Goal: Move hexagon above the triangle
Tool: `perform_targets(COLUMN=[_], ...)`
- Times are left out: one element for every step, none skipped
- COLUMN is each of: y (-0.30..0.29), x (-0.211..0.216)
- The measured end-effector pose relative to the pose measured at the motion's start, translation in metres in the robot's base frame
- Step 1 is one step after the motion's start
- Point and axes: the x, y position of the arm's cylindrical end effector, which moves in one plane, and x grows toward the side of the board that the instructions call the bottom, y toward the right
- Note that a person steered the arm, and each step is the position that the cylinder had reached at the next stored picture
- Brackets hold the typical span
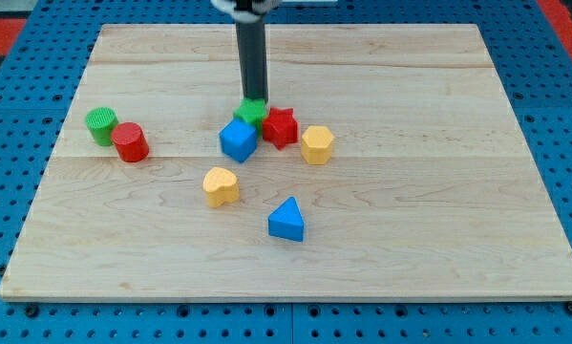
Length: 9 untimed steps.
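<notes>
The yellow hexagon (317, 144) sits mid-counter, well up from the blue triangle (286, 220) nearer the bottom edge. My tip (254, 101) — a bare rod, no tool to open or close — touches the green block (251, 113). Best to approach the hexagon from its right, nudging leftward gently. Count: two yellow, two blue, two red, two green — eight blocks.

yellow hexagon (317, 144) lies flat, up-right of blue triangle (286, 221).

The yellow hexagon (317, 144) sits just beside the red block (280, 127), which crowds the green block (251, 113) and blue cube (238, 139). Bare tabletop (429, 210) lies between the hexagon and the blue triangle (287, 221).
</notes>
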Motion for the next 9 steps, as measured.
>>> perform_targets(y=[-0.002, 0.077, 0.087, 0.025, 0.096, 0.168, 0.168, 0.101, 0.074], x=[-0.039, -0.048, 0.016, 0.049, 0.055, 0.117, 0.188, 0.213, 0.177])
